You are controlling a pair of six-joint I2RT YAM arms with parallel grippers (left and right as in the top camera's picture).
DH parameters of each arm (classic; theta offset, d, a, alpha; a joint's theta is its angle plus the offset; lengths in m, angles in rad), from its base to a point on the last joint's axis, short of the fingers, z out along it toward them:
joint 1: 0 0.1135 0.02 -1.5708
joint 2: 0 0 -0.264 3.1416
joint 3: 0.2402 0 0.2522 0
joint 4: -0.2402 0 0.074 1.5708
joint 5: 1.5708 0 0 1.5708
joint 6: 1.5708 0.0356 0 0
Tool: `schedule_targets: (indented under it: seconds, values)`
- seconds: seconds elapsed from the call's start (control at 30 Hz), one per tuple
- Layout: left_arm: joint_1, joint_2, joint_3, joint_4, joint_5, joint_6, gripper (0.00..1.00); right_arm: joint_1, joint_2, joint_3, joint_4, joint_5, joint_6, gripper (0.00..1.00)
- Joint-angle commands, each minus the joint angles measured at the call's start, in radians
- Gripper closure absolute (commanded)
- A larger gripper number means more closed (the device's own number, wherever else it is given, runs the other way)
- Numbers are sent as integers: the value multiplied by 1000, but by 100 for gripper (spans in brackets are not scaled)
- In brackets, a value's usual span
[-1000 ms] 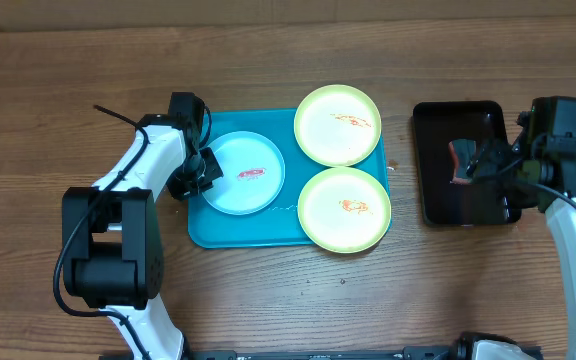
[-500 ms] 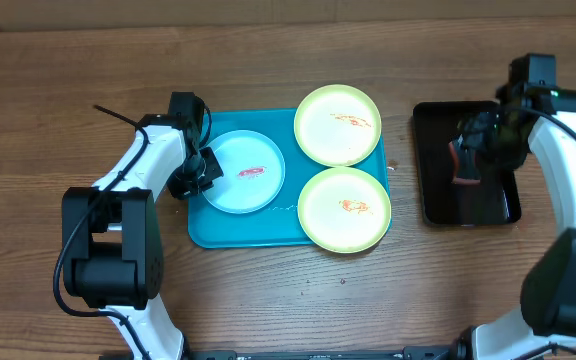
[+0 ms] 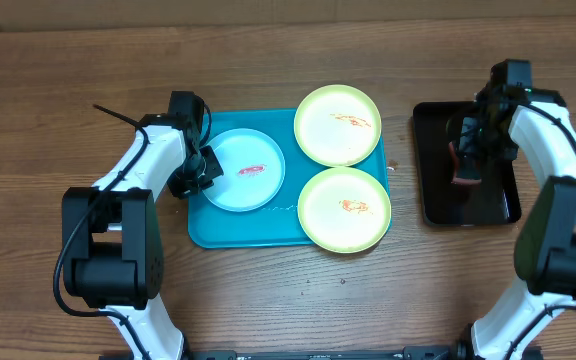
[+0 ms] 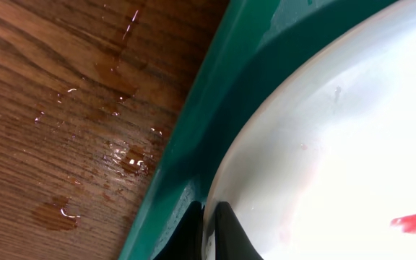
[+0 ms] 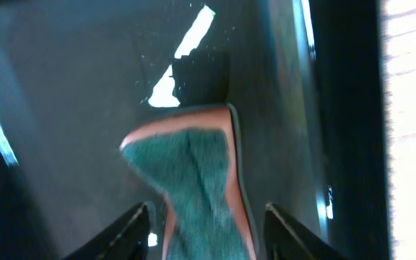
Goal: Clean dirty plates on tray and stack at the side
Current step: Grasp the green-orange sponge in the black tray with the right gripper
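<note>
A pale blue plate (image 3: 246, 172) with a red smear lies at the left of the turquoise tray (image 3: 208, 232). Two yellow-green plates (image 3: 338, 124) (image 3: 344, 208) with orange smears lie at its right. My left gripper (image 3: 204, 170) is shut on the blue plate's left rim. In the left wrist view the fingers (image 4: 208, 231) pinch the plate (image 4: 323, 144) beside the tray rim (image 4: 222, 94). My right gripper (image 3: 468, 150) is open over a green-and-orange sponge (image 3: 461, 170). In the right wrist view its fingers (image 5: 206, 231) straddle the sponge (image 5: 201, 188) with gaps either side.
The sponge lies in a narrow black tray (image 3: 468, 205) at the right, also seen in the right wrist view (image 5: 63, 108). Water drops (image 4: 121, 155) sit on the wooden table left of the turquoise tray.
My right arm has swung in from the right edge to above the black tray, and the gripper now sits over the sponge. The left arm and plates have not moved.
</note>
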Motion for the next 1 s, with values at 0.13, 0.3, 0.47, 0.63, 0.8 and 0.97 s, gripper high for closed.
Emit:
schedule_targets:
  seconds: [0.13, 0.3, 0.47, 0.63, 0.8, 0.97]
  values:
    - [3, 23, -22, 25, -25, -13, 96, -4, 84, 24, 32, 11, -24, 73]
    - [3, 23, -22, 25, -25, -13, 96, -4, 91, 7, 23, 10, -19, 95]
    - [3, 23, -22, 26, -25, -13, 96, -2, 84, 22, -27, -3, -14, 96]
    - [3, 23, -22, 26, -25, -13, 96, -2, 46, 134, -139, -64, 40, 96]
    - [3, 23, -22, 26, -24, -13, 96, 6, 6, 306, -266, -229, 68, 96]
    - [3, 23, -22, 26, -24, -13, 96, 93, -10, 393, -272, -480, 150, 96]
